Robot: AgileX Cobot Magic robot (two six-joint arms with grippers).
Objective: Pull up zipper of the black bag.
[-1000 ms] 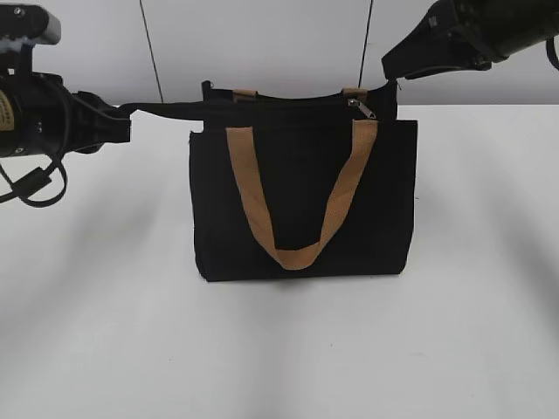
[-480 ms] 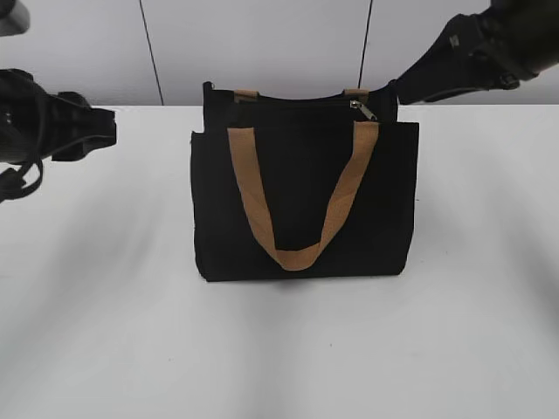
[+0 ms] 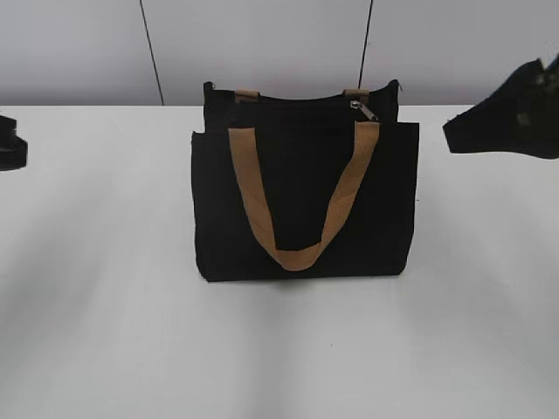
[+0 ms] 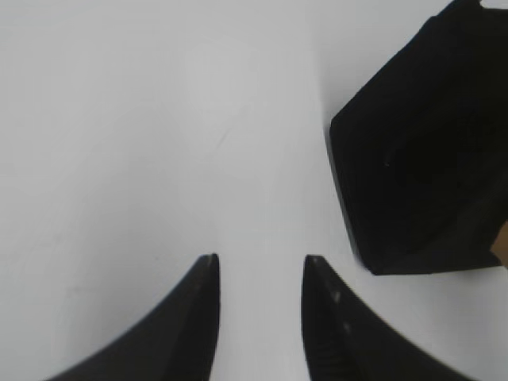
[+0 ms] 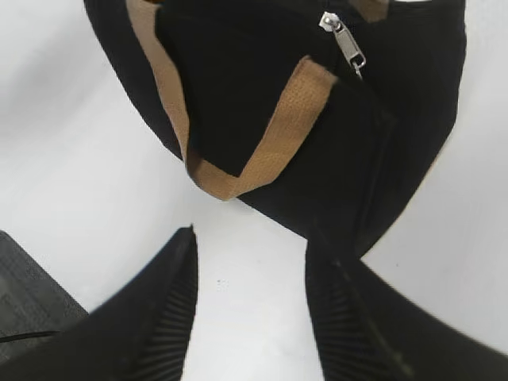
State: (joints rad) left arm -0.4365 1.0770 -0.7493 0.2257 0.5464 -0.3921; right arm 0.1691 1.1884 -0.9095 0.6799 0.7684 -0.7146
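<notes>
The black bag (image 3: 301, 205) stands upright mid-table, a tan handle (image 3: 297, 253) hanging down its front. The zipper (image 3: 288, 102) runs along the top edge, its silver pull tab (image 3: 363, 108) at the right end. The tab also shows in the right wrist view (image 5: 348, 44). My right gripper (image 5: 252, 238) is open and empty, off to the right of the bag; it shows at the right edge of the exterior view (image 3: 454, 138). My left gripper (image 4: 258, 262) is open and empty over bare table, left of the bag's corner (image 4: 421, 159). Only a sliver of it shows in the exterior view.
The white table (image 3: 105, 305) stretches around the bag. A grey panelled wall (image 3: 262, 44) stands behind it. A dark block (image 5: 24, 294) sits at the lower left of the right wrist view.
Both arms have drawn back from the bag, the left arm to the left and the right arm to the right and down. The side strap the left gripper pulled out has fallen back.
</notes>
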